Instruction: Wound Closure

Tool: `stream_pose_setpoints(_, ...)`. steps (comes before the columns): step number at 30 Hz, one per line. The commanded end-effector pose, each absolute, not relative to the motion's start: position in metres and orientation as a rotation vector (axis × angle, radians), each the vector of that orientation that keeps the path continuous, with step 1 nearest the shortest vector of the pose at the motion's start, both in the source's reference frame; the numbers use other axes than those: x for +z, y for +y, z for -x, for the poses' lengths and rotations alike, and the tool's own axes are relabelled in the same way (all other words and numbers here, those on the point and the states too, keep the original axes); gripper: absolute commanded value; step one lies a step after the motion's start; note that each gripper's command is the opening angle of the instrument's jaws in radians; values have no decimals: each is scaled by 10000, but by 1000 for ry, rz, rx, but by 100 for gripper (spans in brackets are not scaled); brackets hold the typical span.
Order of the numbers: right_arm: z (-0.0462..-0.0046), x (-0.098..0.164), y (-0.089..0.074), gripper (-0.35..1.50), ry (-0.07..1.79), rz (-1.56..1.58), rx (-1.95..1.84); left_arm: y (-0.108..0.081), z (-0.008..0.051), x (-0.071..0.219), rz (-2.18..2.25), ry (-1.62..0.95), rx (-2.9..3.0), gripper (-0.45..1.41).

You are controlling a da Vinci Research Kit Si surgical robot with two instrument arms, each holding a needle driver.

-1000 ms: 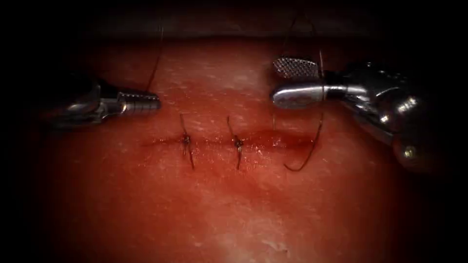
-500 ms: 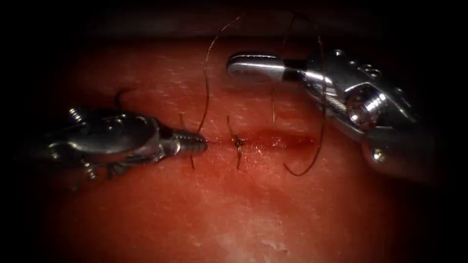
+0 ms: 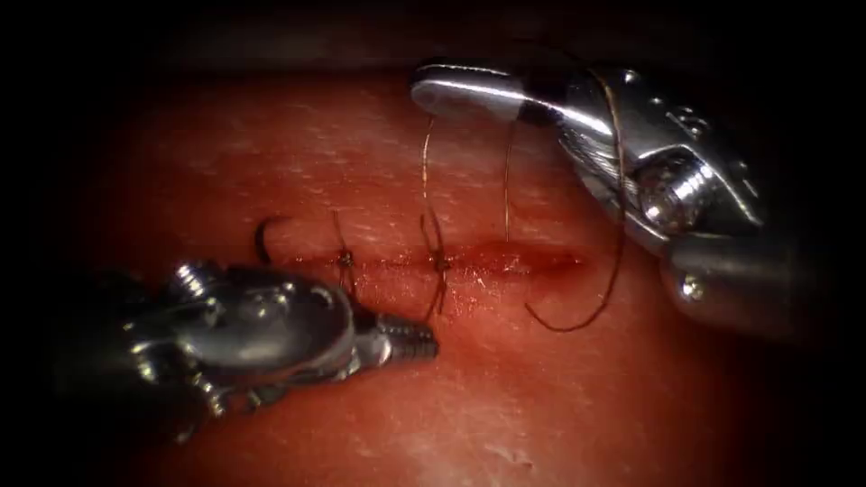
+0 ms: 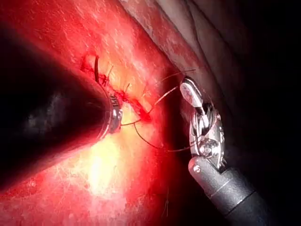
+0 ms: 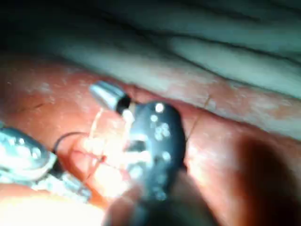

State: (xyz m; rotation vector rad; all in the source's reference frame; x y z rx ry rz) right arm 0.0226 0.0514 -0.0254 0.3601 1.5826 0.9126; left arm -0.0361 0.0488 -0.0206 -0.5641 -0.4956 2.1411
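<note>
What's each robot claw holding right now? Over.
Left tool shut on thread, just below the cut. Right tool shut, thread looped round it, grip unclear. Dark curve beside left tool, maybe the needle, outside tissue.

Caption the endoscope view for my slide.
Left tool shut on thread below cut; right tool above; needle left.

Red, moist tissue (image 3: 505, 397) as the carrying bed, a horizontal cut (image 3: 469, 263) across it, two knotted stitches (image 3: 439, 264) over the cut, dark thread (image 3: 577, 320) looping on its right part
</note>
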Motion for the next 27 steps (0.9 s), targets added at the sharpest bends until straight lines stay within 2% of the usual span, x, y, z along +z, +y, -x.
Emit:
stream_pose_setpoints(1,-234,-248,520,-35,1601,-326,925,484,371,-203,564,-500,2152,-35)
stream_pose_setpoints(5,-237,-245,521,-33,1568,-288,944,470,384,-214,566,-529,2175,-35)
stream_pose_setpoints(6,-239,-243,520,31,1510,-241,951,466,388,-221,564,-540,2193,-35)
stream_pose_setpoints(9,-240,-239,518,98,1443,-195,974,466,391,-235,579,-555,2216,-35)
stream_pose_setpoints(10,-239,-236,517,110,1404,-174,984,470,389,-245,586,-566,2224,-35)
stream_pose_setpoints(12,-238,-234,515,115,1357,-160,988,477,385,-260,601,-562,2249,-35)
stream_pose_setpoints(19,-240,-217,495,115,1228,-229,897,506,363,-310,642,-473,2437,-35)
stream_pose_setpoints(27,-253,-202,462,111,1176,-354,758,562,346,-346,659,-372,2538,-35)
